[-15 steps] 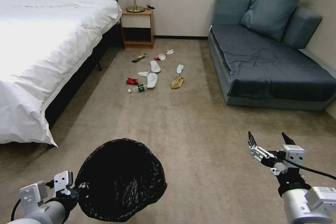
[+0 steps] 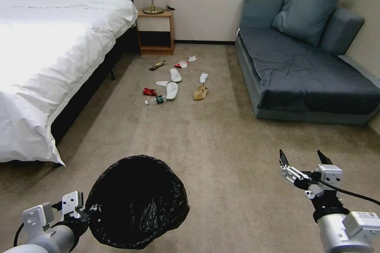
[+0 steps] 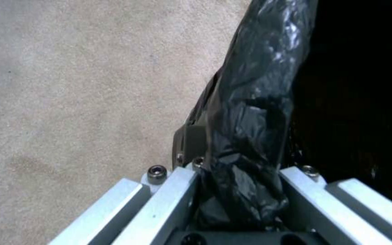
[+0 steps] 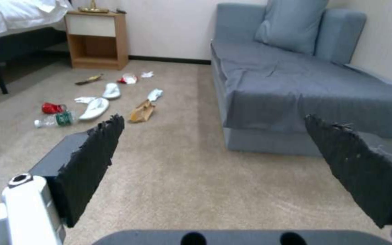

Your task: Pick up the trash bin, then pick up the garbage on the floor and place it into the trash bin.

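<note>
Right now, starting at my left, the left gripper [image 2: 81, 211] is pinched on the bag-wrapped rim of the trash bin [image 2: 136, 201]; in the left wrist view the crinkled black liner is bunched between the fingers [image 3: 168, 204]. The bin hangs low in front of me over the carpet [image 2: 221, 142], mouth up and tipped slightly toward the room. The bed [image 2: 47, 55] runs along my left.

Further ahead, well apart from the bin, the garbage [image 2: 172, 85] lies scattered between the bed and the sofa [image 2: 301, 71]: a bottle [image 2: 155, 100], a red wrapper [image 2: 149, 92], two white slippers [image 2: 172, 90], tissues, and a tan paper bag [image 2: 200, 93].

On my right, the right gripper [image 2: 301, 157] hovers above bare carpet with its fingers spread wide, holding nothing.

I judge the bin pickup done and the approach to the litter in hand. To do it well, I want to close in squarely, keep the bin level so the liner doesn't slip, and take the nearest piece, the bottle, first.
</note>
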